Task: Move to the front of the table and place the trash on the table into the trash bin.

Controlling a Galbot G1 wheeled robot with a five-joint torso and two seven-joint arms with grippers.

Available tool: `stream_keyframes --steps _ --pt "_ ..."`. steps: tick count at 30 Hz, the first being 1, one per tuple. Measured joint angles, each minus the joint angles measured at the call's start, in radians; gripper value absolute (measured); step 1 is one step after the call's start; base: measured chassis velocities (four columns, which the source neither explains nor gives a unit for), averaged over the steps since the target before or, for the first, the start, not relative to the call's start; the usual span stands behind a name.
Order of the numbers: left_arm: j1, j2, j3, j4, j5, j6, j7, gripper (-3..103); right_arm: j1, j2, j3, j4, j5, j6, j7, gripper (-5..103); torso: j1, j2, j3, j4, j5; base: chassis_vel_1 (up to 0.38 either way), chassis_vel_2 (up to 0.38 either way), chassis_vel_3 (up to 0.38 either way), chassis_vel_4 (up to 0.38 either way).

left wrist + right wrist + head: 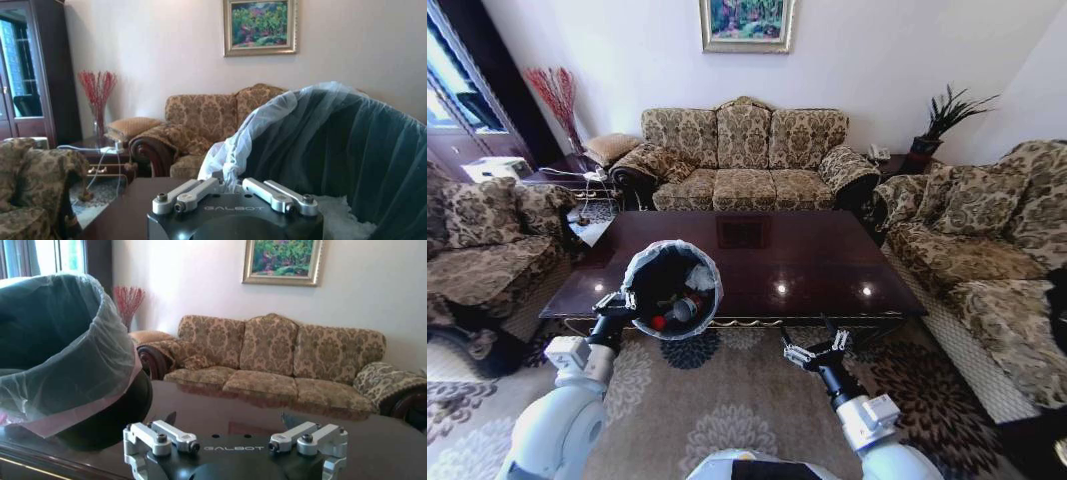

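Observation:
The trash bin (709, 262), lined with a greyish bag, is tipped with its mouth toward me over the front left edge of the dark glossy table (807, 260). My left gripper (617, 301) is shut on the bin's rim, and in the left wrist view the left gripper (230, 192) pinches the bag edge of the bin (333, 145). Inside the bin lies trash: a bottle with a red cap (675, 313) and white paper wads (699, 277). My right gripper (815, 350) stands open at the table's front edge, holding nothing, and its wrist view shows the right gripper (230, 422) beside the bin (60, 350).
A patterned sofa (742, 160) stands behind the table, with armchairs on the left (487, 240) and right (977, 230). A side table with cables (587, 215) is at the back left. A patterned rug (727, 400) lies under my arms.

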Motion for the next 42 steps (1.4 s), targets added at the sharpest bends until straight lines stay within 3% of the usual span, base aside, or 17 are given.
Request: stream_keyframes --steps 20,27,35,42 --pt "-0.024 0.017 -0.002 0.015 -0.018 0.005 -0.004 0 -0.005 0.0 0.001 -0.002 -0.013 -0.01 0.001 100 0.0 0.0 0.0 0.0 -0.0002 0.367 0.297 -0.357 -0.302" --pt "-0.015 0.021 -0.007 0.011 -0.028 0.005 -0.007 0 -0.005 0.005 -0.001 -0.003 -0.007 0.008 -0.003 100 0.0 0.0 0.0 0.0001 -0.0007 0.356 0.079 -0.348 -0.076" --pt "-0.008 0.021 -0.006 0.002 -0.038 0.003 -0.029 0 -0.004 0.009 -0.002 -0.007 -0.001 0.025 0.003 100 0.001 0.0 0.0 -0.0003 0.0011 0.027 -0.041 -0.035 0.038" --pt "-0.003 0.02 -0.008 0.0 -0.038 0.007 -0.036 0 0.0 0.012 -0.002 -0.009 0.002 0.026 0.006 100 0.001 0.0 0.0 0.0001 0.0 -0.051 -0.001 0.046 -0.001"
